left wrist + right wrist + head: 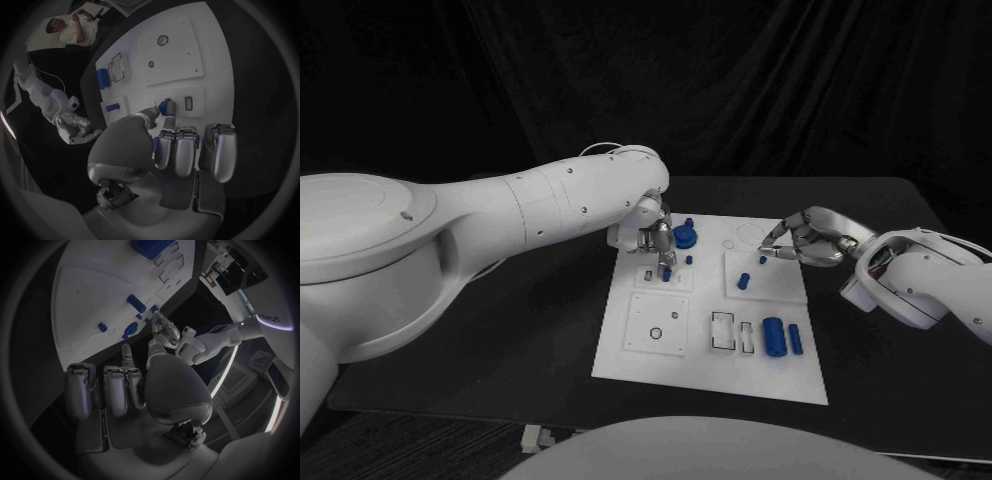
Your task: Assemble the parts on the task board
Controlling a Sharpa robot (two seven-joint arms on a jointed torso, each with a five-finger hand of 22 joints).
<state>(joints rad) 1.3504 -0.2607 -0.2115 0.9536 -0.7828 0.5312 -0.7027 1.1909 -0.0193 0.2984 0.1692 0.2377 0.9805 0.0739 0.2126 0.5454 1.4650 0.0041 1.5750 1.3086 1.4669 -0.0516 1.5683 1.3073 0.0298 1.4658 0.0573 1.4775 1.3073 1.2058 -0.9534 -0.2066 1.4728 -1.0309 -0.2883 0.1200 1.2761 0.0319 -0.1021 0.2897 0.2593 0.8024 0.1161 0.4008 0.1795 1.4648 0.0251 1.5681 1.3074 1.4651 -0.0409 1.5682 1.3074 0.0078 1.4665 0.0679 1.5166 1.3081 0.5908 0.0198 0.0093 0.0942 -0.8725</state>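
The left hand (pixel 651 238) hung over the far left part of the task board (pixel 711 372), fingers pointing down at it. In the left wrist view its fingers (pixel 176 150) were curled in together, and a small blue part (pixel 165 106) sat pinched between the thumb tip and a fingertip, just beside a narrow rectangular slot (pixel 188 103) in a raised white square of the board. A little more blue showed between the curled fingers, too hidden to say what it was.

The right hand (pixel 800 240) hovered over the far right corner of the board. Its fingers (pixel 117 389) were bent inward, with one finger reaching out towards the board; I cannot tell whether it held anything.

The board was a white plate lying in the middle of the black table (pixel 877 350), carrying several raised white squares. A round blue part (pixel 685 235) stood just right of the left hand. A small blue peg (pixel 743 281) stood on the square near the right hand. Near the board's near right edge, a large blue cylinder (pixel 773 334) and a slimmer blue bar (pixel 795 338) lay side by side, next to an outlined rectangular recess (pixel 723 331).
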